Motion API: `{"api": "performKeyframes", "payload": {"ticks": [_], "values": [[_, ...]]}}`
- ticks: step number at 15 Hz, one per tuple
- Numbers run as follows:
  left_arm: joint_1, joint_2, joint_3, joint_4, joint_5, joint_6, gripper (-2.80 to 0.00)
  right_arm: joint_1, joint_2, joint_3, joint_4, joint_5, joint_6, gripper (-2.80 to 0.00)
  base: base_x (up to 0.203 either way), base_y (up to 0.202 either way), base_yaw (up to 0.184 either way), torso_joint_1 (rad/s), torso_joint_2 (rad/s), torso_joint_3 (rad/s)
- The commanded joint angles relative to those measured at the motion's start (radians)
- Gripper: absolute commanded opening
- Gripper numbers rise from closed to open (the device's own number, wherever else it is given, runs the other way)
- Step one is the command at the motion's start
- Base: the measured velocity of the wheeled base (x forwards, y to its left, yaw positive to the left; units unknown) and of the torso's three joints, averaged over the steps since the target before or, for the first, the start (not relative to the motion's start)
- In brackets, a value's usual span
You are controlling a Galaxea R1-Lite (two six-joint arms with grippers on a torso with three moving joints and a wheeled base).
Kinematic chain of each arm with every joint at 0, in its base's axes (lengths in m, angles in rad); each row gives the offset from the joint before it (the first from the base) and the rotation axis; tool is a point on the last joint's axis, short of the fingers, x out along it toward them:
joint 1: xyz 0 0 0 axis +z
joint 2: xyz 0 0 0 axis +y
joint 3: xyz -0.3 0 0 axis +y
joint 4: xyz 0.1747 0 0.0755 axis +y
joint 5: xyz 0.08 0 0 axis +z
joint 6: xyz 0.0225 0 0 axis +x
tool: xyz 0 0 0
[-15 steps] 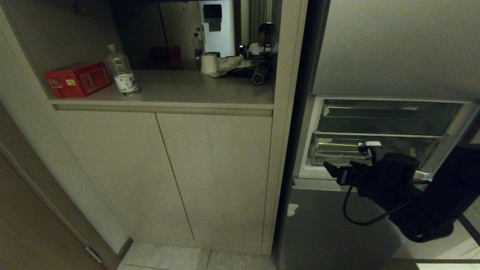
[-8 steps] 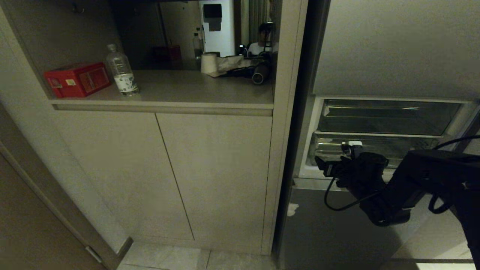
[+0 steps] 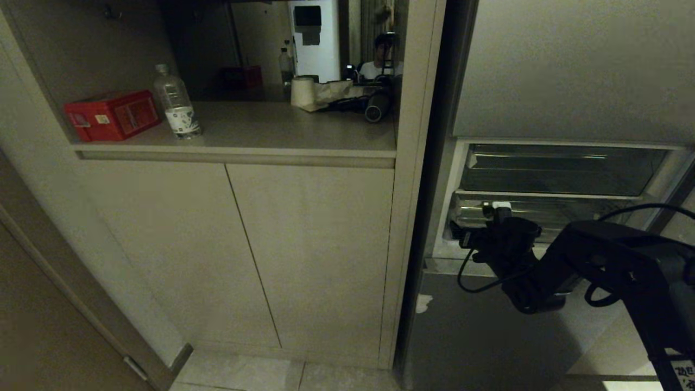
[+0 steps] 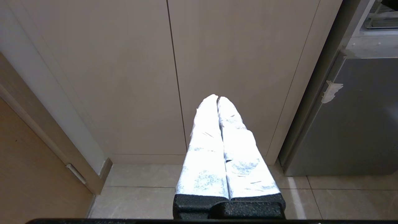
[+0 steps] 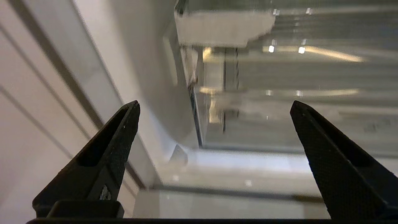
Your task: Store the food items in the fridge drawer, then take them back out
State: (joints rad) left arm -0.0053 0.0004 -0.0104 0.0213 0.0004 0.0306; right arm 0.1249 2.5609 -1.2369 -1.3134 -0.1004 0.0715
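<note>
The fridge drawer (image 3: 564, 213) is the lower clear bin inside the open grey fridge, pushed in. My right gripper (image 3: 480, 222) hovers just in front of its left end, open and empty. In the right wrist view the black fingers (image 5: 118, 137) stand wide apart around the right gripper (image 5: 215, 104), facing the drawer's clear front (image 5: 279, 121) above a white ledge. The left gripper (image 4: 217, 97) is shut, its white-wrapped fingers pointing at the beige cabinet doors near the floor. The food items are out of view.
A shallower clear tray (image 3: 559, 168) sits above the drawer. The shut grey lower fridge door (image 3: 478, 336) lies under my arm. Left of the fridge, a counter holds a red box (image 3: 111, 115), a water bottle (image 3: 176, 108) and a paper roll (image 3: 303, 91). A person (image 3: 383, 57) shows far back.
My right arm has stretched out, carrying the open gripper left and slightly down toward the left end of the drawer front. The left arm has kept still.
</note>
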Motion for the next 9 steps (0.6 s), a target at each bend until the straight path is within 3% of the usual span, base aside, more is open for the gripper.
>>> {"api": "performKeyframes", "payload": {"ticks": [1,9], "values": [[0.001,0.001,0.000,0.000,0.001,0.000,-2.80,-0.001,0.032,-0.056,0.002,-0.008,0.001,0.00,0.000,0.000,0.000,0.000,0.00,0.000],[0.000,0.001,0.000,0.000,0.001,0.000,-2.80,-0.001,0.068,-0.140,0.023,-0.013,0.002,0.00,0.000,0.000,0.000,0.000,0.00,0.000]]}}
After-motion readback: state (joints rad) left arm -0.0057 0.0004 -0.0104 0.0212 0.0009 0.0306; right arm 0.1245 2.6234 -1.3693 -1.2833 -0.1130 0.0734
